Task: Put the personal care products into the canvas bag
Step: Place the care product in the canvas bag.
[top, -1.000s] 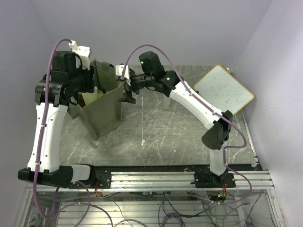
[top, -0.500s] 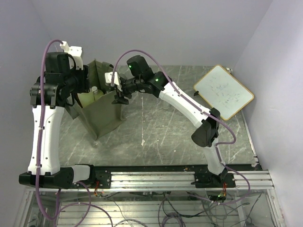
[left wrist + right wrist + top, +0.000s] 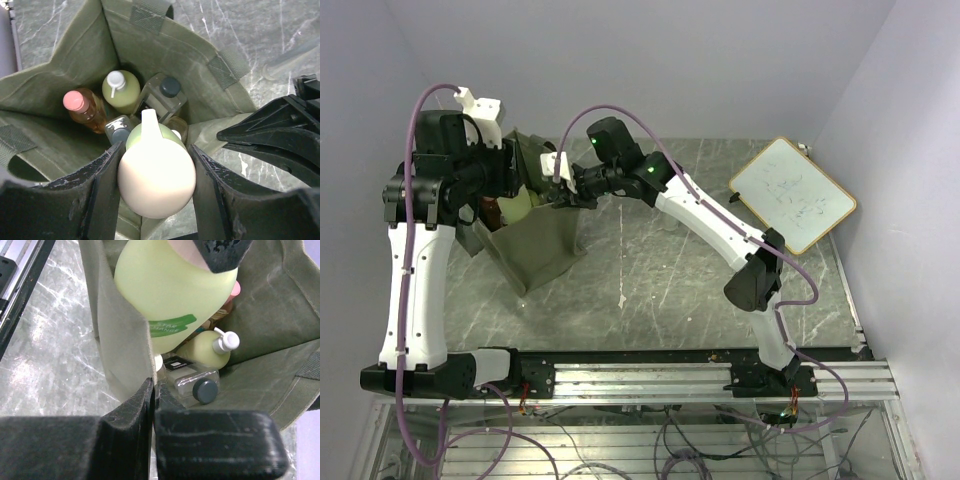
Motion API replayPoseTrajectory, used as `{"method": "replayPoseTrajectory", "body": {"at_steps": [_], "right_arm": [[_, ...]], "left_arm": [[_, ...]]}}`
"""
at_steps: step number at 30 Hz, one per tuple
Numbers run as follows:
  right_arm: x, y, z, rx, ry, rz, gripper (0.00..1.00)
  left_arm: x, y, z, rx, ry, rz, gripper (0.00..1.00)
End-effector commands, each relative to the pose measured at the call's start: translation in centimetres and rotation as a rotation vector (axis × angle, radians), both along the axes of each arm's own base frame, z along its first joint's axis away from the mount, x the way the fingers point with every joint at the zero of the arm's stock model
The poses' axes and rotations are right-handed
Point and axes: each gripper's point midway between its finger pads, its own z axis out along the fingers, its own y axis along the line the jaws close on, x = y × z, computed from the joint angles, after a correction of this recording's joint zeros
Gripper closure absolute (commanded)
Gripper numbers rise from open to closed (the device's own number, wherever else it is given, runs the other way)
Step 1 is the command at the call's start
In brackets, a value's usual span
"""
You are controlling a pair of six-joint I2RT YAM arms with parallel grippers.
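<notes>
The olive canvas bag stands upright at the left of the table. My left gripper is shut on a cream bottle with a green label, held upright over the bag's mouth. Inside the bag stand an orange bottle, a yellow-green pump bottle and a clear square bottle with a dark cap. My right gripper is shut on the bag's near wall at its rim. In the right wrist view the held bottle hangs above the clear square bottle.
A wood-framed whiteboard lies at the far right of the marble table. A translucent item rests on the table just beyond the bag. The right arm stretches across the middle of the table toward the bag.
My right gripper moved left to the bag's rim and closed on the fabric. The left arm shifted slightly with the cream bottle over the bag's opening.
</notes>
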Motion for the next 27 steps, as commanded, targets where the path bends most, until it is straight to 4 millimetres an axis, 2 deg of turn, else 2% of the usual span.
{"method": "replayPoseTrajectory", "body": {"at_steps": [1, 7, 12, 23, 27], "right_arm": [[-1.0, 0.2, 3.7, 0.070, -0.015, 0.007, 1.00], [-0.8, -0.1, 4.9, 0.085, -0.044, -0.013, 1.00], [-0.8, -0.3, 5.4, 0.093, -0.050, -0.022, 1.00], [-0.9, -0.2, 6.5, 0.123, -0.032, -0.030, 1.00], [-0.8, -0.2, 6.4, 0.121, -0.033, -0.038, 1.00]], "left_arm": [[0.5, -2.0, 6.4, -0.076, -0.236, -0.104, 0.93], [1.5, -4.4, 6.4, -0.165, -0.233, -0.208, 0.93], [2.3, -5.6, 4.9, -0.220, -0.220, -0.258, 0.93], [2.5, -5.4, 1.6, -0.191, -0.175, -0.260, 0.93], [2.5, -5.2, 2.1, -0.175, -0.188, -0.259, 0.93]]}}
